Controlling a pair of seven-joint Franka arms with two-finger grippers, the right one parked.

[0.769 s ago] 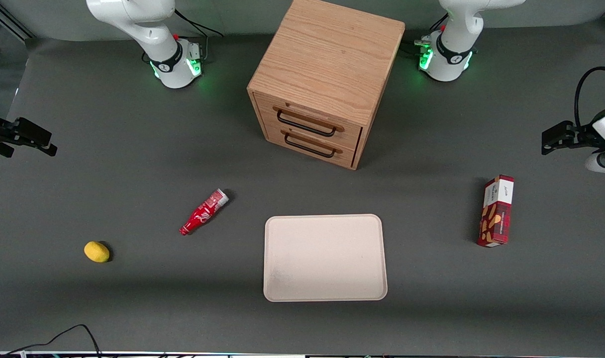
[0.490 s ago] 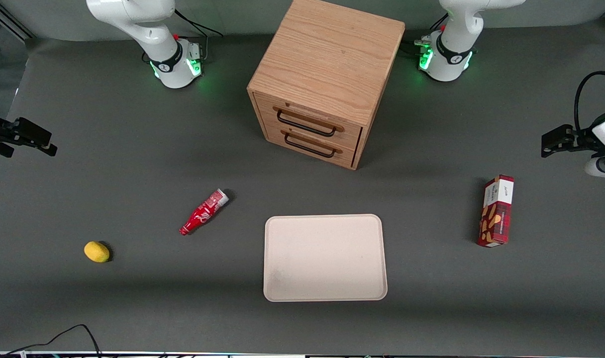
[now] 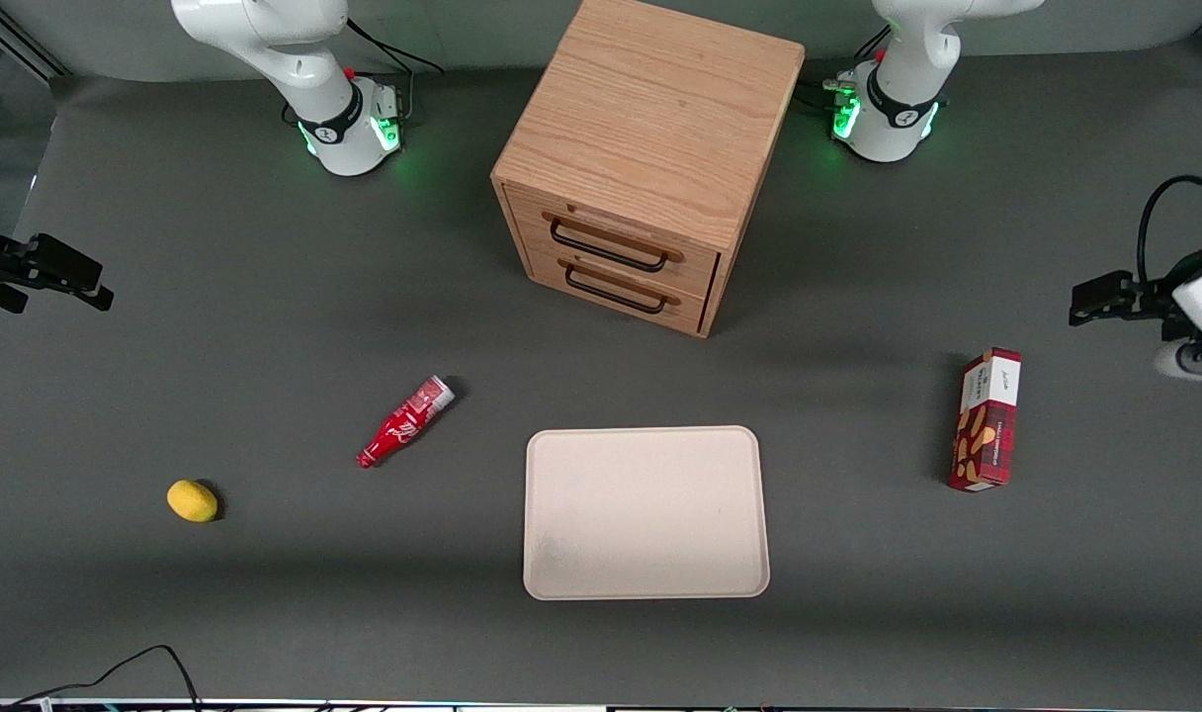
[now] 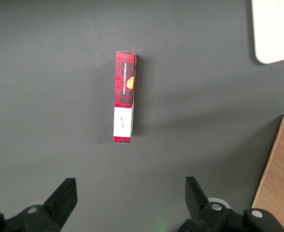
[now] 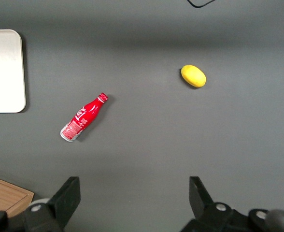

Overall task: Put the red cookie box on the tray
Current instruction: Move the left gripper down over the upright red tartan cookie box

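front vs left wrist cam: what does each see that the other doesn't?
Front only: the soda bottle, the lemon, the drawer fronts, and the whole tray.

Left wrist only: the pincer open, above the table with nothing between its fingers.

Both: the red cookie box lying on the table, apart from the tray, plus the wooden cabinet.

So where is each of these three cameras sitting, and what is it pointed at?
Front view: high above the table edge across from the robots, looking down at the arm bases, wooden drawer cabinet, tray and red cookie box; the gripper hangs at the working arm's end.
Left wrist view: on the working arm, looking straight down past its open gripper at the red cookie box.
Right wrist view: on the parked arm, looking down at a soda bottle and a lemon.
Shared: a tray corner shows in both wrist views.
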